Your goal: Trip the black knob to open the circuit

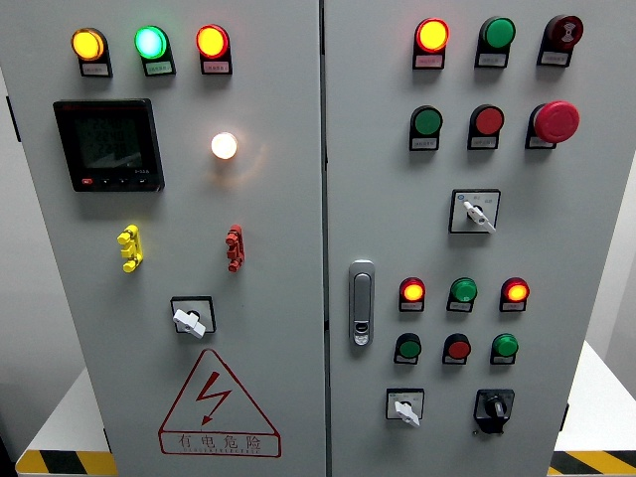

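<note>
Left arm: not in my head view.
Right arm: not in my head view either.
Left hand: out of frame, so I cannot tell its pose.
Right hand: out of frame, pose likewise unknown.

**A:** How many doors on the cabinet?
**B:** Two: a left door (278, 219) and a right door (596, 248). They share one latch handle (362, 303).
**A:** Rotary switches?
**B:** Three white selector switches: left switch (191, 318), upper right switch (475, 212) and lower right switch (404, 407). Also one black knob (494, 405).
**A:** Lamps glowing?
**B:** Seven. Four are on the left: amber lamp (87, 45), green lamp (151, 43), red lamp (212, 42) and white lamp (224, 146). The right has three red ones.
**A:** Singles?
**B:** One digital meter (107, 144), one red mushroom button (555, 121) and one warning triangle (217, 405).
**A:** Pairs?
**B:** Two small clips: a yellow clip (129, 247) and a red clip (235, 247).
</note>
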`<state>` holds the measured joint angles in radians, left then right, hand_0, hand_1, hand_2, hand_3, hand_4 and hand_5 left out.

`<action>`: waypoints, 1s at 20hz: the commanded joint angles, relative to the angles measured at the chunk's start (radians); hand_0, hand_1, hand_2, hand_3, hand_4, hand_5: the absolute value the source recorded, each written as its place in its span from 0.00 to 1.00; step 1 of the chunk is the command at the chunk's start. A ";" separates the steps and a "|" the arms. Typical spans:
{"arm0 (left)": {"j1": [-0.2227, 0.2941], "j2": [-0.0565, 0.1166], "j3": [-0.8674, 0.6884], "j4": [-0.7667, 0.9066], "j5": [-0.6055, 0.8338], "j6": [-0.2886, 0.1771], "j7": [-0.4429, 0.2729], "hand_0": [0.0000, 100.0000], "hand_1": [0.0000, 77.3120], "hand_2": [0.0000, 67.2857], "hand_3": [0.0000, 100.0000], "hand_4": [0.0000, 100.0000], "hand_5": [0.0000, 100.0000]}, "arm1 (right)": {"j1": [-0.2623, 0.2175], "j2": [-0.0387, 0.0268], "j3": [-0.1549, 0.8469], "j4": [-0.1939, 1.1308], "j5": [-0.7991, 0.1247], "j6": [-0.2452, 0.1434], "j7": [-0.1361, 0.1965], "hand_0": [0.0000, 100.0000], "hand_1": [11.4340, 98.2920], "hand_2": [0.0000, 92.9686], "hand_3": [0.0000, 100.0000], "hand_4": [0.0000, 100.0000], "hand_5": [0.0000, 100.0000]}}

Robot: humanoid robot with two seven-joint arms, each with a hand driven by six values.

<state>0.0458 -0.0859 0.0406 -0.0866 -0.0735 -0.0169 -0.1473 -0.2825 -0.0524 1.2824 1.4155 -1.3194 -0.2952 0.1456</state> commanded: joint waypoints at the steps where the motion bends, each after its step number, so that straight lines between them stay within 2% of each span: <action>1: 0.000 0.000 0.001 0.001 0.000 0.000 0.000 0.00 0.05 0.19 0.21 0.07 0.02 | 0.018 -0.0197 0.008 0.061 -0.024 -0.015 -0.003 0.66 0.58 0.07 0.55 0.62 0.79; 3: 0.000 0.000 0.001 0.001 -0.002 0.000 0.000 0.00 0.05 0.19 0.21 0.07 0.02 | 0.032 -0.0121 0.009 0.089 -0.079 -0.028 -0.018 0.67 0.59 0.07 0.61 0.70 0.85; 5: 0.000 0.000 0.001 0.001 0.000 0.000 0.000 0.00 0.05 0.19 0.21 0.07 0.02 | 0.064 0.0002 0.012 0.095 -0.118 -0.030 -0.023 0.69 0.59 0.07 0.65 0.73 0.88; 7: 0.000 0.000 0.001 0.001 0.000 0.000 0.000 0.00 0.05 0.19 0.21 0.07 0.02 | 0.094 0.0002 0.015 0.115 -0.118 -0.030 -0.043 0.72 0.59 0.07 0.69 0.80 0.93; 9: 0.000 0.000 -0.001 0.001 0.000 0.000 0.000 0.00 0.05 0.19 0.21 0.07 0.02 | 0.133 0.0170 0.014 0.117 -0.144 -0.032 -0.058 0.73 0.59 0.07 0.72 0.83 0.95; 10: -0.001 0.000 -0.001 0.001 0.000 0.000 0.000 0.00 0.05 0.19 0.21 0.07 0.02 | 0.147 0.0217 0.014 0.117 -0.152 -0.030 -0.061 0.73 0.59 0.07 0.75 0.86 0.98; 11: 0.000 0.000 0.001 0.001 0.000 0.000 0.000 0.00 0.05 0.19 0.21 0.07 0.02 | 0.154 0.0247 0.015 0.121 -0.152 -0.030 -0.064 0.74 0.59 0.07 0.75 0.86 0.99; 13: 0.000 0.000 0.001 0.001 0.000 0.000 0.000 0.00 0.05 0.19 0.21 0.07 0.02 | 0.181 0.0263 0.015 0.135 -0.153 -0.030 -0.078 0.74 0.59 0.07 0.78 0.90 1.00; 14: 0.000 0.000 0.001 0.001 0.000 0.000 0.000 0.00 0.05 0.19 0.21 0.07 0.02 | 0.187 0.0324 0.014 0.140 -0.155 -0.030 -0.086 0.75 0.60 0.07 0.81 0.92 1.00; 15: -0.001 0.000 0.001 0.001 0.000 0.000 0.000 0.00 0.05 0.19 0.21 0.07 0.02 | 0.196 0.0507 0.011 0.149 -0.159 -0.028 -0.089 0.75 0.60 0.07 0.83 0.93 1.00; 16: 0.000 0.000 0.001 0.001 0.000 0.000 0.000 0.00 0.05 0.19 0.21 0.07 0.02 | 0.213 0.0736 0.008 0.161 -0.161 -0.028 -0.100 0.75 0.60 0.07 0.84 0.94 1.00; 17: -0.001 0.000 0.001 0.001 0.000 0.000 0.000 0.00 0.05 0.19 0.21 0.07 0.02 | 0.227 0.0860 0.003 0.166 -0.175 -0.028 -0.115 0.76 0.60 0.07 0.87 0.95 1.00; 19: 0.000 0.000 0.001 0.001 0.000 0.000 0.000 0.00 0.05 0.19 0.21 0.07 0.02 | 0.238 0.0907 0.000 0.171 -0.205 -0.028 -0.120 0.76 0.61 0.07 0.90 0.96 1.00; 20: -0.001 0.000 0.001 0.001 0.000 0.000 0.000 0.00 0.05 0.19 0.21 0.07 0.02 | 0.247 0.0998 -0.002 0.172 -0.211 -0.028 -0.121 0.77 0.62 0.07 0.91 0.96 1.00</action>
<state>0.0455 -0.0859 0.0414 -0.0858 -0.0738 -0.0169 -0.1472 -0.0488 0.0362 1.2838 1.5840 -1.5147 -0.3237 0.0285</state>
